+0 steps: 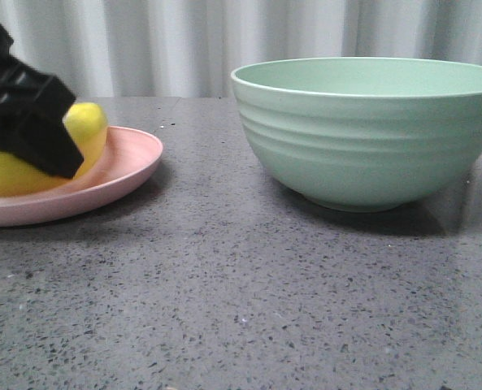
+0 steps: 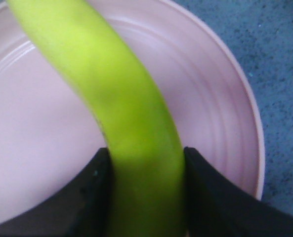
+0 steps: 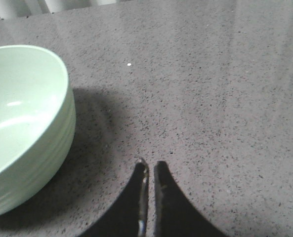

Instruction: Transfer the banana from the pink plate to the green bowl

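The yellow banana (image 1: pixel 86 130) lies on the pink plate (image 1: pixel 131 166) at the far left of the front view. My left gripper (image 1: pixel 29 122) is down over it, black and hiding the banana's middle. In the left wrist view the banana (image 2: pixel 121 98) runs between the two black fingers (image 2: pixel 82 197), which press on both its sides over the pink plate (image 2: pixel 215 98). The green bowl (image 1: pixel 371 130) stands empty at the right. My right gripper (image 3: pixel 150 168) is shut and empty over bare table beside the green bowl (image 3: pixel 22 123).
The grey speckled tabletop (image 1: pixel 224 284) stretches between the plate and the bowl. A pale curtain (image 1: pixel 192 41) hangs behind the table's far edge.
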You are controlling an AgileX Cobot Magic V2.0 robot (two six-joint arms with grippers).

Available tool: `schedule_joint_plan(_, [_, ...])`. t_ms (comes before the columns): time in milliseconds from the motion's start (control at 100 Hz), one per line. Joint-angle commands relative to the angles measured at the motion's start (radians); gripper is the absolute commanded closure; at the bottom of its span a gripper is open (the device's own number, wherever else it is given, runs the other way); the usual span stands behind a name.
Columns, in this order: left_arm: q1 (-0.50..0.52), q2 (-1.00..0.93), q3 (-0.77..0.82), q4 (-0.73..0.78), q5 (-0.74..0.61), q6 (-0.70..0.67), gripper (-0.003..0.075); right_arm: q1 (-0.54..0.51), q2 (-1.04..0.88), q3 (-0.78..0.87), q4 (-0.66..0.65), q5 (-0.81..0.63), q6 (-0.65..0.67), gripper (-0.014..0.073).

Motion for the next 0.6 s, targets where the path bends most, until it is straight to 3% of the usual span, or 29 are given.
schedule_joint_plan(0, [-0.025, -0.039, -0.074, -0.031, -0.030, -0.004, 0.0741, 0.027, 0.026, -0.073, 0.004, -0.002, -0.030, 0.0655])
schedule_joint_plan(130, [-0.123, -0.073, -0.138, -0.032, 0.003, 0.044, 0.0741, 0.098, 0.068, -0.173, 0.009, 0.084, -0.030, 0.0575])
schedule_joint_plan(300, [-0.282, -0.102, -0.198, -0.032, -0.010, 0.044, 0.0741, 0.200, 0.151, -0.292, 0.087, 0.106, -0.030, 0.0251])
schedule_joint_plan(350, [-0.320, -0.102, -0.209, -0.032, -0.012, 0.044, 0.0741, 0.232, 0.177, -0.332, 0.129, 0.106, -0.030, 0.0190])
schedule_joint_plan(590, [-0.455, -0.102, -0.213, -0.032, -0.078, 0.044, 0.0741, 0.383, 0.336, -0.453, 0.308, 0.090, -0.030, 0.0167])
